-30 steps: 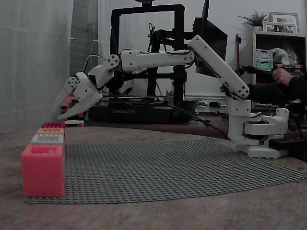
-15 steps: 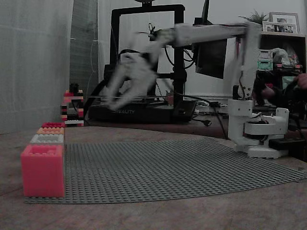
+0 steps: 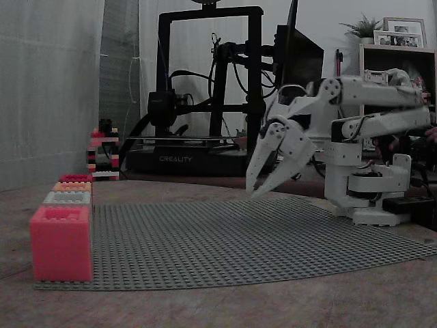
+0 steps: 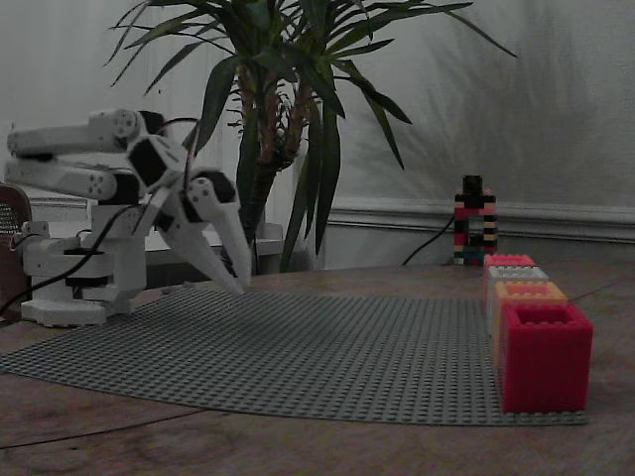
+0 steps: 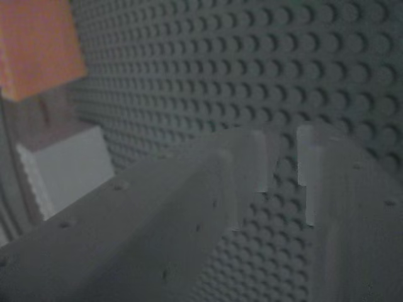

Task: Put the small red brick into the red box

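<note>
In a fixed view the white tool (image 3: 263,183) hangs above the grey studded baseplate (image 3: 239,239) near the arm's base, its fingers shut with nothing between them, and the red box (image 3: 75,178) stands at the far end of a row of boxes on the left edge of the plate — well apart from the tool. In another fixed view the tool (image 4: 233,278) points down over the plate's left part, while the red box (image 4: 544,355) is the nearest of the row at the right. In the wrist view the fingers (image 5: 327,189) are shut over the baseplate (image 5: 252,69); the small red brick I cannot find in any view.
</note>
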`<state>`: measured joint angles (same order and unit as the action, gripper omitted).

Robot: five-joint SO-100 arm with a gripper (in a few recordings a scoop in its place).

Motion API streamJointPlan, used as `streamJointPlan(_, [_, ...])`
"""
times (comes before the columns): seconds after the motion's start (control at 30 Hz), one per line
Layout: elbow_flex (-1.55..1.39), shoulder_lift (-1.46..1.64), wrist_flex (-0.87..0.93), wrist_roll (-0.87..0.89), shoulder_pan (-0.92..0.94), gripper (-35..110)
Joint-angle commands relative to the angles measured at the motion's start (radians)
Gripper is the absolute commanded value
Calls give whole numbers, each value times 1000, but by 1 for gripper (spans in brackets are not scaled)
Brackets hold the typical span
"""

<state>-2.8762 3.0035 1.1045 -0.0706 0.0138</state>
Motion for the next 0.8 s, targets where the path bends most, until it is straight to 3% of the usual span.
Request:
streamJointPlan(0.0, [0,120,103,23,3,0])
streamJointPlan(0.37, [14,216,296,84,-6,0])
streamJointPlan(0.77, [14,216,299,92,-8,0])
